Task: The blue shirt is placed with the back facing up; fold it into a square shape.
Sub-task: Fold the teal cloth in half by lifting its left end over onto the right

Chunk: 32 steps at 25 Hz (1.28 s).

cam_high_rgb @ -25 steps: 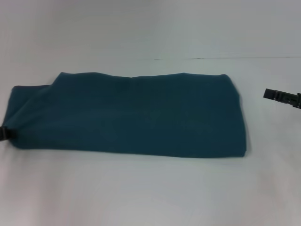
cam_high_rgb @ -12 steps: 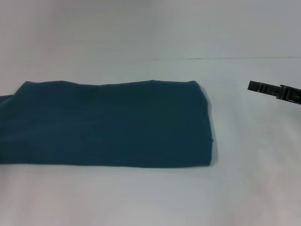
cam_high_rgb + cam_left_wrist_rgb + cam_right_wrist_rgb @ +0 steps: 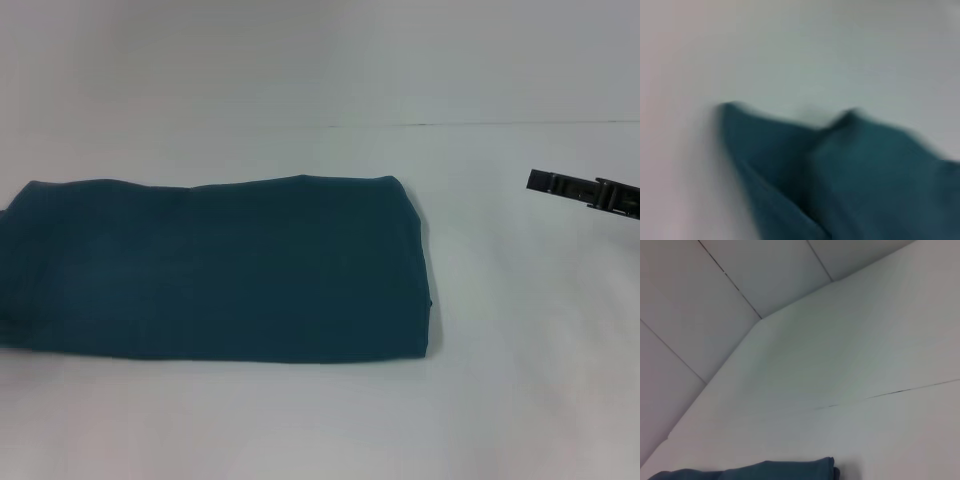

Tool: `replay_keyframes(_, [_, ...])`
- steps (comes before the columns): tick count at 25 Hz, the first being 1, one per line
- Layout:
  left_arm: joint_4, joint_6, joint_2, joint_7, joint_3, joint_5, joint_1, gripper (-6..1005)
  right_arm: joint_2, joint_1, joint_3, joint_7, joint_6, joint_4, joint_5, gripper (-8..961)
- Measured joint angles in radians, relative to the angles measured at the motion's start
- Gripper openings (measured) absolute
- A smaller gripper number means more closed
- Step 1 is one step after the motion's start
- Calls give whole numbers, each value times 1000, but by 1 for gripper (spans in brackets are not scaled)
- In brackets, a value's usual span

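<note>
Lying flat on the white counter (image 3: 300,420), the blue shirt (image 3: 215,268) is seen folded into a long band reaching the head view's left edge. The right gripper (image 3: 585,192) is held above the counter, well apart from the shirt's right end; whether its fingers are released or clenched cannot be told. The left gripper is not seen.

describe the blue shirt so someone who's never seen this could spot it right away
On the white table, look left of centre: the blue shirt lies folded into a long flat band. It is the only dark teal cloth there; the right gripper is black, off its right end.
</note>
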Motion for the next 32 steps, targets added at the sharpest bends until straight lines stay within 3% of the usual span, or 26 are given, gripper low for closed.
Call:
replay_keyframes(2, [-12,100,-12,40,29,-145,-47,33,-2,-5,1,-1,0,0,0,826])
replay_keyframes(3, [-12,100,-12,40,29,-145,-47,33,-2,-7,1,-2,0,0,0,826])
replay_keyframes(6, [-48,159,-44,85,97,-300,-119,33,-4,-12,5,-15,0,0,0,826])
replay_keyframes(9, [-108,142,-89,131,195,-420,-216,34,-7,-15,4,-24,-1,-1,-1,826])
replay_keyframes(12, [-207,81,-118,190,262,-487,-297,33,-12,-17,3,-31,-7,-6,-5,826])
replay_keyframes(16, [-526,-42,-122,358,350,-652,-409,33,-24,-25,-1,-42,-19,-10,-9,825])
replay_keyframes(21, [-985,-228,-127,740,329,-859,-502,34,-44,-31,-13,-48,-24,-11,-13,825])
replay_keyframes(24, [-1184,-259,-128,981,221,-907,-500,33,-52,-33,-19,-52,-24,-11,-17,825])
replay_keyframes(26, [-1250,-222,-128,1101,158,-889,-477,33,-53,-34,-22,-52,-23,-12,-18,825])
replay_keyframes(28, [-1273,-157,-127,1174,129,-857,-452,33,-56,-36,-24,-52,-21,-13,-19,825])
replay_keyframes(32, [-1247,-64,-126,1173,130,-799,-414,146,-60,-36,-26,-48,-14,-8,-23,825])
